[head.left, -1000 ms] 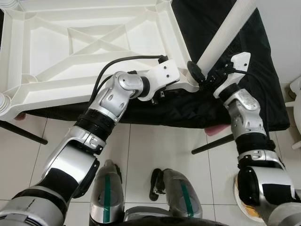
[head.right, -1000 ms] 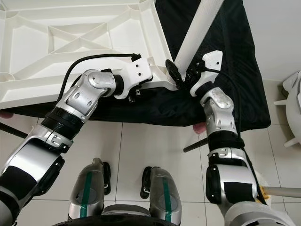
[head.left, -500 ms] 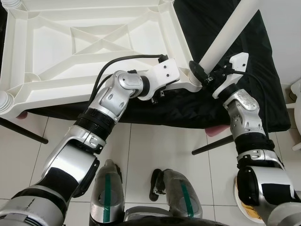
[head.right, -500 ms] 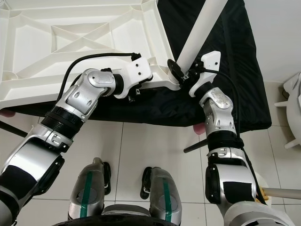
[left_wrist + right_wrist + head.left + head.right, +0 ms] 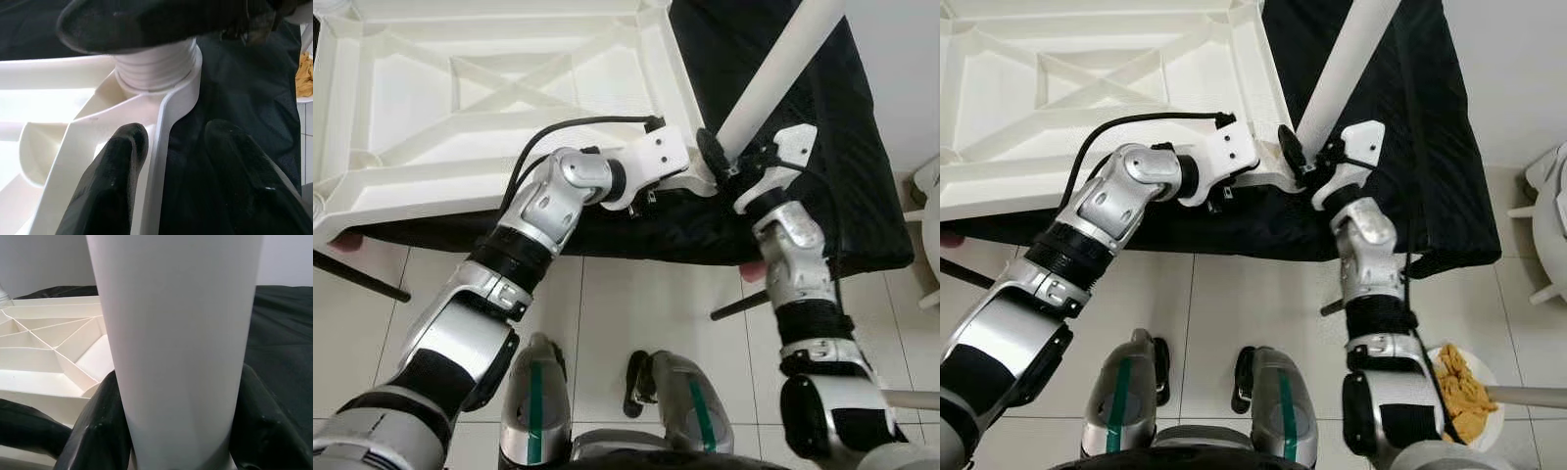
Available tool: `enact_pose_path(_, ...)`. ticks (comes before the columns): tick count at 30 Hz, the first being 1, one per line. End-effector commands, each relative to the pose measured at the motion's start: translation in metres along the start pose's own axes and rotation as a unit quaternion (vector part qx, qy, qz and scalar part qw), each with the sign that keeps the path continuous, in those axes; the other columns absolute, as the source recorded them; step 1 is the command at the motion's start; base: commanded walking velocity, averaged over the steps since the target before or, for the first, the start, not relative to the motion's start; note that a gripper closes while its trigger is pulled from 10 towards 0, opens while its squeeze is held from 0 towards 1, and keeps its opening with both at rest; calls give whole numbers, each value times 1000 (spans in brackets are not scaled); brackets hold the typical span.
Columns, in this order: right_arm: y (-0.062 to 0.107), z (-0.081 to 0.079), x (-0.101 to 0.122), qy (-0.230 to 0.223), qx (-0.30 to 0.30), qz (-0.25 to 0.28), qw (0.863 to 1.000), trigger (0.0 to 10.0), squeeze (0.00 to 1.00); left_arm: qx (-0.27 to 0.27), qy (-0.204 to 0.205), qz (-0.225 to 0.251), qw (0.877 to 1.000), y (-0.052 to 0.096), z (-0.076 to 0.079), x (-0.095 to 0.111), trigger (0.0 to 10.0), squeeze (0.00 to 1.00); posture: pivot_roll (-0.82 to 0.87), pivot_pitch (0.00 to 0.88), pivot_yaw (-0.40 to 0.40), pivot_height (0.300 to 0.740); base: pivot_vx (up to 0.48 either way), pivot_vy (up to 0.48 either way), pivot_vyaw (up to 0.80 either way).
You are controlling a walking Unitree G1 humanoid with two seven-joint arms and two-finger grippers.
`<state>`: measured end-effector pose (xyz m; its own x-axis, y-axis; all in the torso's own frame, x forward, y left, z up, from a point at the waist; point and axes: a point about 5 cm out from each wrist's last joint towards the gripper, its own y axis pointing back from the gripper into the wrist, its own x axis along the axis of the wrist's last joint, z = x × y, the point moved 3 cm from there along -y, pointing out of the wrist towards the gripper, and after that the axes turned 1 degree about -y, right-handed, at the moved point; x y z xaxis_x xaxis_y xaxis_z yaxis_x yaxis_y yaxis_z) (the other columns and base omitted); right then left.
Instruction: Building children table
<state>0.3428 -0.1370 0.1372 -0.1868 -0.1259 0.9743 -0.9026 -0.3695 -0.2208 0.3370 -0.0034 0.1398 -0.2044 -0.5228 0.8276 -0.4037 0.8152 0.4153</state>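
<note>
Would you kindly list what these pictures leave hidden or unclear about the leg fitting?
- Table leg: its far end is cut off by the top edge of the eye views.
- Threaded socket: whether the leg is seated is hidden by a dark blurred shape in the left wrist view.
- Right claw: finger bases fall below the right wrist view's bottom edge.

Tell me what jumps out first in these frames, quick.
The upside-down white tabletop, ribbed underside up, lies on a black cloth. At its near right corner the right gripper clasps a white table leg standing in the threaded corner socket. The left gripper straddles the tabletop rim right beside that socket.
</note>
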Motion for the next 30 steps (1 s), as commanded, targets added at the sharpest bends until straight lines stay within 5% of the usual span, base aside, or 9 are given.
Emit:
enact_pose_path(1,1,-6,-6,-27,-22,-5,999,10000,0,-23,-1,-1,1000,-2,6,0,10000,0,35,52,-63,740,0,0,0)
enact_pose_path(16,2,-39,-1,-46,-94,5,994,10000,0,-24,-6,-5,1000,0,5,-1,10000,0,36,59,-64,740,0,0,0)
enact_pose_path(23,4,-31,-1,-43,-108,-3,993,10000,0,-27,-6,-7,1000,0,7,-3,10000,0,36,60,-64,740,0,0,0)
enact_pose_path(24,4,-28,-1,-44,-112,-4,993,10000,882,-27,-5,-8,1000,0,7,-3,10000,0,37,60,-68,740,0,0,0)
enact_pose_path(26,5,-24,-1,-47,-117,-5,992,10000,882,-28,-5,-8,1000,0,8,-3,10000,0,37,60,-68,740,0,0,0)
enact_pose_path(27,5,-22,0,-46,-118,-5,992,10000,1000,-28,-4,-9,1000,0,8,-4,10000,0,35,58,-68,740,0,0,0)
enact_pose_path(30,6,-19,3,-43,-118,-3,992,10000,1000,-28,-3,-10,1000,0,9,-5,10000,0,35,56,-71,740,0,0,0)
